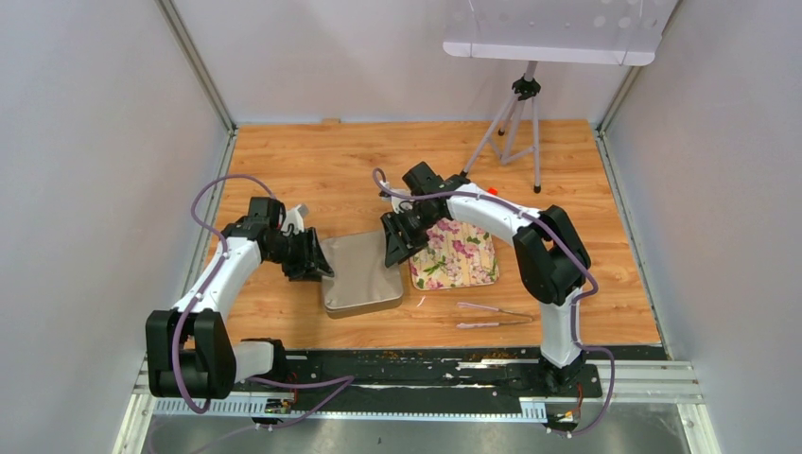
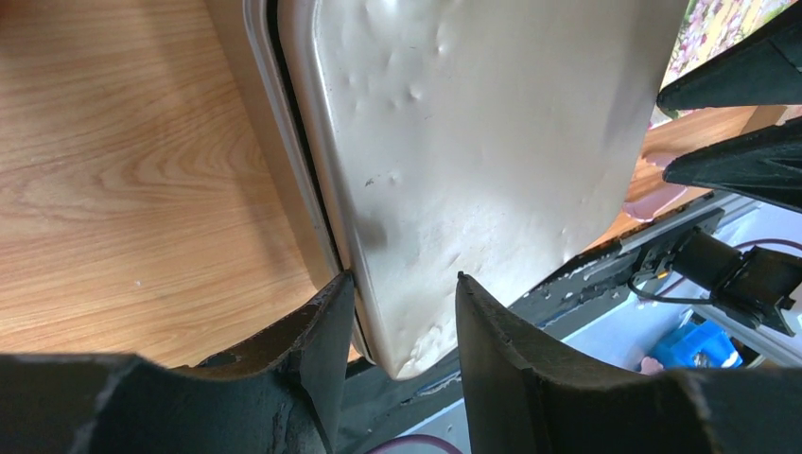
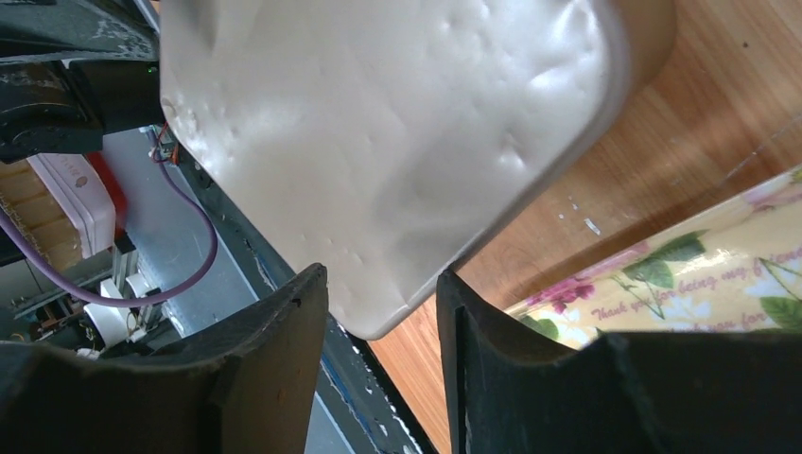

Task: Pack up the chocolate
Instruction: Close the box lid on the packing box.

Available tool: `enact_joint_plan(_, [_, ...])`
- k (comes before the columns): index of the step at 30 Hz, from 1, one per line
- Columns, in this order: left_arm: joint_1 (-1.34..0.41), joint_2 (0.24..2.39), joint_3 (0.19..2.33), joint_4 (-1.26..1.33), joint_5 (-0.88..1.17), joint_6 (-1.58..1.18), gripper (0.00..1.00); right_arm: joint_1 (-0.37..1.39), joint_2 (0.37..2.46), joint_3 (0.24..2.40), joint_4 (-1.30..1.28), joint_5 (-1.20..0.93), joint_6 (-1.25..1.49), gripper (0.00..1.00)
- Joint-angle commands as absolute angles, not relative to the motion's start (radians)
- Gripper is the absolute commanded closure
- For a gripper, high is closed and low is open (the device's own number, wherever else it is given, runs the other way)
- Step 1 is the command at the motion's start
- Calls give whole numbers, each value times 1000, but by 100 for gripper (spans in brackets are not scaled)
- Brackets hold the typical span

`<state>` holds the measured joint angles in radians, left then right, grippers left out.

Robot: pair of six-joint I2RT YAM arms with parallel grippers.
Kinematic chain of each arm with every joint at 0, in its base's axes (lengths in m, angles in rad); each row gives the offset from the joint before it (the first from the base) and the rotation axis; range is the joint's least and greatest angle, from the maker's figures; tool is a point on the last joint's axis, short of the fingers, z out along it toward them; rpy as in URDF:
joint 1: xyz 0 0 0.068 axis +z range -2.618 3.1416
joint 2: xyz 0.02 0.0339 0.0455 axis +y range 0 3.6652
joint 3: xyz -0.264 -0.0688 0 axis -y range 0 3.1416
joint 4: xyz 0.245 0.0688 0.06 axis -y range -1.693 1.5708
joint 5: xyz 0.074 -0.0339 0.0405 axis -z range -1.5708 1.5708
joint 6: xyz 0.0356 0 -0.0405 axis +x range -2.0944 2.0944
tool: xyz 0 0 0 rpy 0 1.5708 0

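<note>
Tin lid [image 1: 359, 272]: it lies at the centre of the top view, over the tin base [image 2: 236, 57]. A dark gap runs along its left edge in the left wrist view, so you should judge it not fully seated.
Left gripper [image 2: 405, 279]: the jaws are part open around a lid corner at lower centre of its wrist view.
Right gripper [image 3: 383, 279]: the fingers straddle the far-side corner, but you cannot tell whether they bite.
Reason for two grippers: a gripper on each side likely keeps the lid level over the base.
Chocolate: you see it in no view. It is probably under the lid, between your two grippers, though that is only a guess.
Floral-print box [image 1: 459, 255]: it sits just right of the lid, beside the right gripper.
</note>
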<state>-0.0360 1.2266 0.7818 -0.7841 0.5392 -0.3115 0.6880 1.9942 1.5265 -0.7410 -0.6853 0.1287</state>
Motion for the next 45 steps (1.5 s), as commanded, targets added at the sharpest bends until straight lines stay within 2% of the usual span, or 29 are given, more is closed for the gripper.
enact_joint_plan(1, [-40,1218,810,-783,563,-298,48,703,1938,1572,-719,-704,127,51])
enact_joint_plan(5, [-39,1213,809,-799,520,-288,48,682,1945,1526,-741,-638,143,41])
enact_joint_plan(12, [-40,1197,853,-851,465,-241,48,675,1964,1482,-694,-694,139,39])
enact_joint_plan(13, [-39,1193,860,-859,451,-236,46,676,1974,1481,-679,-718,139,39])
enact_joint_plan(16, [-40,1195,845,-849,455,-230,32,675,1989,1491,-649,-776,143,41])
enact_joint_plan(18, [-40,1204,802,-798,527,-252,28,675,1992,1499,-629,-829,159,45])
enact_joint_plan(21, [-41,1204,740,-714,612,-314,27,677,1986,1502,-601,-891,176,49])
enact_joint_plan(28, [-43,1216,707,-665,625,-325,28,678,1966,1493,-593,-896,178,50])
enact_joint_plan(31, [-42,1209,706,-665,618,-326,29,676,1955,1492,-624,-811,173,51])
enact_joint_plan(36, [-42,1192,698,-673,603,-323,29,649,1944,1458,-670,-671,137,39])
enact_joint_plan(45, [-43,1207,692,-646,605,-334,30,657,2005,1465,-634,-722,153,36])
